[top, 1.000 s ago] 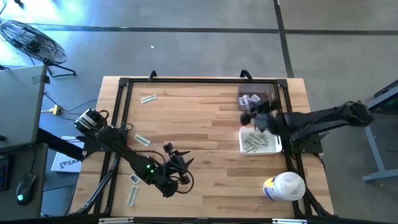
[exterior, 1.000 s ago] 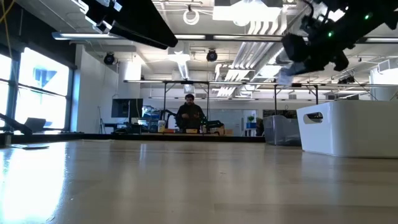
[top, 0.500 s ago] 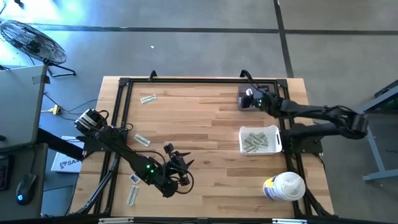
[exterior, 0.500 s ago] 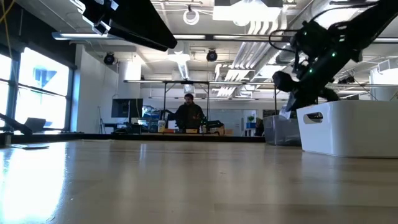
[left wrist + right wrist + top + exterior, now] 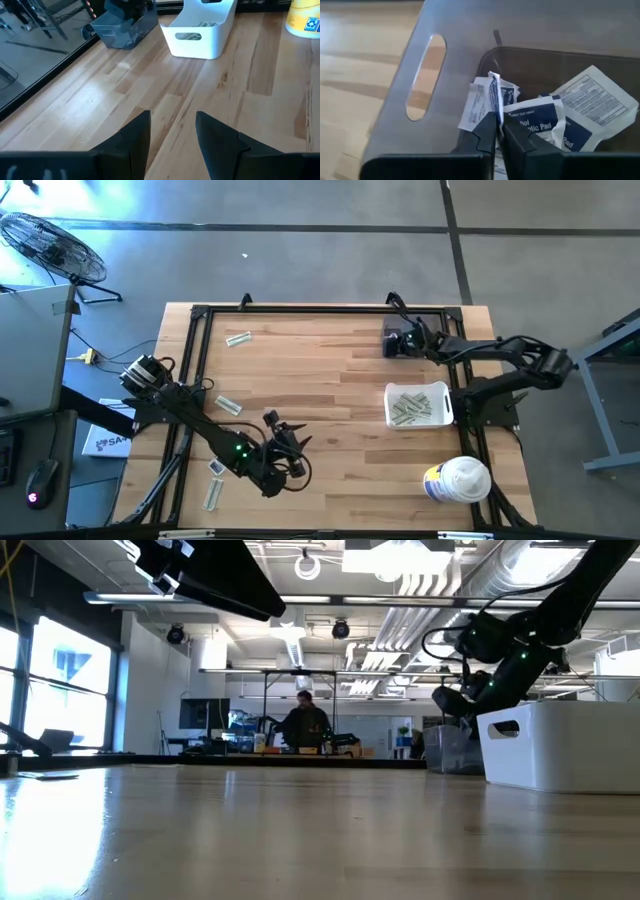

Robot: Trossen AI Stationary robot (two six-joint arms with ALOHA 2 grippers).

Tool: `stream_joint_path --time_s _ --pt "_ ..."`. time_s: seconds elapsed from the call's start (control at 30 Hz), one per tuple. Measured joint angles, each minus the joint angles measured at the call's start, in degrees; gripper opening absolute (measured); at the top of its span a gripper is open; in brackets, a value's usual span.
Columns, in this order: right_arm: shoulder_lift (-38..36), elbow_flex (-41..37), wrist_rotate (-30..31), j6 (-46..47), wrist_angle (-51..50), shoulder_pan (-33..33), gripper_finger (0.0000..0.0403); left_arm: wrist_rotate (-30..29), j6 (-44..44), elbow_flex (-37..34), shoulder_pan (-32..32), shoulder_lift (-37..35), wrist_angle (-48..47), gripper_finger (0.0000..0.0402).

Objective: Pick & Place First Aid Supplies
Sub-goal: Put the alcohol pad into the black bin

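Step in hand: the right gripper (image 5: 498,131) is reaching into the grey bin (image 5: 402,338) at the table's far right corner and is pinching one square sachet (image 5: 485,100) by its upright edge, fingers nearly closed on it.
Sachets: several more white alcohol-pad sachets (image 5: 585,107) with dark blue print are lying in that grey bin (image 5: 420,95), just beside the gripped one.
Strip wrappers: a pile is lying in the white bin (image 5: 419,405), which is sitting nearer than the grey bin; loose strips (image 5: 238,338) are lying on the wood on the left half of the table (image 5: 330,380).
Left gripper: the left gripper (image 5: 172,132) is hovering well above bare wood near the front edge, fingers spread apart and holding nothing.
Next move, as I judge it: opening the fingers to release the sachet into the grey bin, then moving away.
Hard to make out: the right gripper is covering most of the grey bin in the high view; whether the pinch is catching one sachet or two is unclear.
Other: a white tub (image 5: 458,478) with a yellow-blue label is standing at the near right.
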Motion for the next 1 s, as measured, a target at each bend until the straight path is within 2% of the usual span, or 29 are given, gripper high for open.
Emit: stream_joint_path --time_s 0.27,0.43,0.5,0.6,0.73,0.83,1.0 --pt "-1.7 0.0 0.3 -6.1 1.3 0.0 0.0084 0.0 0.0 0.0 0.0 0.0 0.0 0.0154" --pt "-7.4 0.1 2.1 -9.8 -1.7 0.0 0.0132 0.5 -0.1 0.0 0.0 -0.6 -3.3 0.0154" --pt "-10.9 0.1 2.3 -10.3 -4.3 0.7 0.0145 3.0 -2.0 0.0 0.0 -1.9 -6.6 0.0154" --pt "-16.8 0.1 2.1 -11.3 -8.9 4.0 0.016 9.5 -5.3 0.1 -0.1 -4.4 -11.9 0.0154" --pt "-23.9 0.1 1.7 -11.1 -12.3 13.0 0.0173 24.4 -8.0 0.1 -0.5 -8.0 -17.4 0.0154" --pt "-27.9 0.1 1.2 -11.0 -11.0 21.9 0.0174 35.0 -12.9 0.1 -1.0 -9.8 -21.8 0.0154" --pt "-30.1 0.1 3.2 -11.4 -3.8 37.5 0.0165 48.4 -24.7 0.0 -3.4 -9.8 -30.2 0.0154"
